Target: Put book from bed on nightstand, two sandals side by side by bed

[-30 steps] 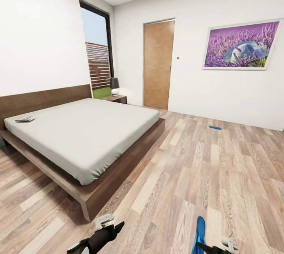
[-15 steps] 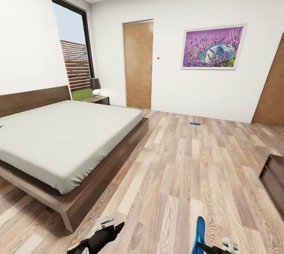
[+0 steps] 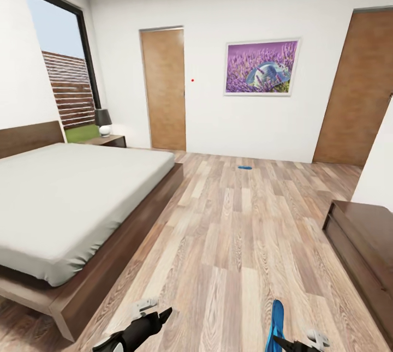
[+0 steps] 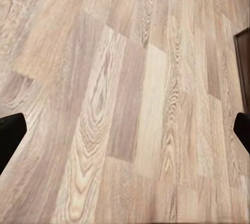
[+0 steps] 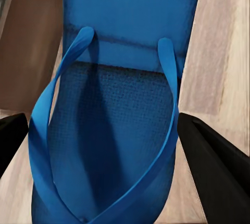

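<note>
A bright blue sandal (image 5: 112, 109) fills the space between my right gripper's black fingers (image 5: 219, 166), and the right gripper (image 3: 297, 341) is shut on it low over the floor. In the head view this held sandal (image 3: 277, 322) stands on edge at the picture's lower border. The other sandal (image 3: 245, 167) lies flat on the wood floor far ahead, near the back wall. The bed (image 3: 71, 199) stretches along the left. A nightstand (image 3: 112, 140) with a lamp stands beyond its far corner. My left gripper (image 3: 150, 314) is open over bare planks (image 4: 125, 130). The book is out of view.
A low dark brown bench cabinet (image 3: 363, 232) stands against the right side. Two wooden doors (image 3: 164, 90) and a purple picture (image 3: 261, 67) are on the back wall. A tall window (image 3: 60, 79) is behind the bed. Wood floor (image 3: 234, 243) runs wide between bed and cabinet.
The camera has swung to the right: the bed slid left in the picture, the book went out of frame, and a second door and the bench cabinet came in. Both arms keep their pose.
</note>
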Robot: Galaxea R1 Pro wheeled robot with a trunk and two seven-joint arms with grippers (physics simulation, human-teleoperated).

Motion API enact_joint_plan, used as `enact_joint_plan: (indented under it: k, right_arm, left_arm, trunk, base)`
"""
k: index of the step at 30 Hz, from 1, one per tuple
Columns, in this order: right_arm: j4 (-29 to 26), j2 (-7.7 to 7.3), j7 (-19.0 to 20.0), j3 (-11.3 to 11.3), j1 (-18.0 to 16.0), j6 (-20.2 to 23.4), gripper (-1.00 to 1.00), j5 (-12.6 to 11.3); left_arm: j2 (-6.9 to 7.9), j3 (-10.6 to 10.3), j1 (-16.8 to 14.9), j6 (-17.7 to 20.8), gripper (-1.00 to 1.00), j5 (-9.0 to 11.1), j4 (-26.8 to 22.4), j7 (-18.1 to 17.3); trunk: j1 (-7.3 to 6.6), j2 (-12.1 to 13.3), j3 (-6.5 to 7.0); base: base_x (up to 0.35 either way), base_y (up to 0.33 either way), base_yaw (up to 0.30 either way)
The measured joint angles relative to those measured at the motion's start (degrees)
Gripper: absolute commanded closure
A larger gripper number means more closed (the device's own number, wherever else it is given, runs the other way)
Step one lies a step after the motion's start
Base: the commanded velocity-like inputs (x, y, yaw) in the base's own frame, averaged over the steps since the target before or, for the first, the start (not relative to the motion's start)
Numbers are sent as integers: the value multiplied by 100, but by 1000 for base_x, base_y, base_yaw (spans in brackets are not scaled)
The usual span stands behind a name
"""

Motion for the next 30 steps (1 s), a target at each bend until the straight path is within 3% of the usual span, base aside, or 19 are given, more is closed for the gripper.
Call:
enact_joint_plan:
  k: [7, 20, 27, 30]
  right_arm:
    - [0, 0, 0, -1, 0, 0, 100, -1]
    - [1, 13, -8, -2, -1, -2, 100, -1]
    - [13, 11, 2, -6, -1, 12, 100, 0]
    - [17, 32, 4, 0, -1, 1, 100, -1]
  left_arm:
    - [0, -1, 0, 0, -100, 0, 0, 0]
    - [9, 8, 1, -12, -100, 2, -2, 12]
    - [80, 14, 3, -404, -100, 24, 322, 69]
    - [225, 11, 3, -697, -100, 18, 651, 449]
  trunk:
    - [0, 0, -33]
    - [0, 0, -75]
    - [0, 0, -136]
    - [0, 0, -164]
  base:
    - [0, 0, -215]
    - [0, 0, -10]
    - [0, 0, 0]
    - [0, 0, 0]
